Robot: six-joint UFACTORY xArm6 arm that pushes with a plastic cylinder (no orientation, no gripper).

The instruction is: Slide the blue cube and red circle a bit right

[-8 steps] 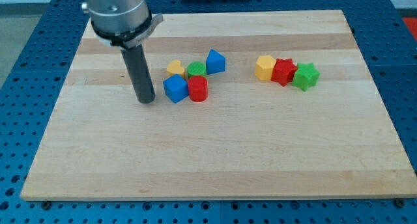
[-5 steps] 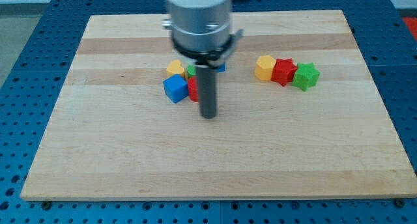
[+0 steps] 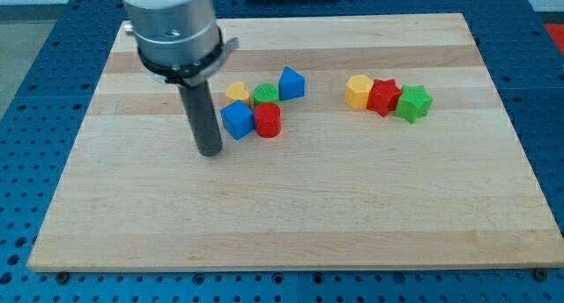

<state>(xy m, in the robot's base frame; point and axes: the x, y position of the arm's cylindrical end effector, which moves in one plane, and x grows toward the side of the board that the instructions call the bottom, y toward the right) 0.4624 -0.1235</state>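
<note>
The blue cube point(image 3: 236, 120) and the red circle point(image 3: 267, 121) sit side by side and touching near the middle of the wooden board point(image 3: 291, 206). My tip point(image 3: 210, 151) rests on the board just left of and slightly below the blue cube, a small gap away. The rod rises from it toward the view's top left.
A yellow block point(image 3: 235, 92), a green block point(image 3: 265, 94) and a blue triangular block point(image 3: 292, 83) crowd just above the pair. To the right stand a yellow block point(image 3: 358, 91), a red star point(image 3: 384, 97) and a green star point(image 3: 412, 102) in a row.
My tip swung from left of the blue cube to below the red circle, then back to the cube's lower left. The blocks have not visibly moved.
</note>
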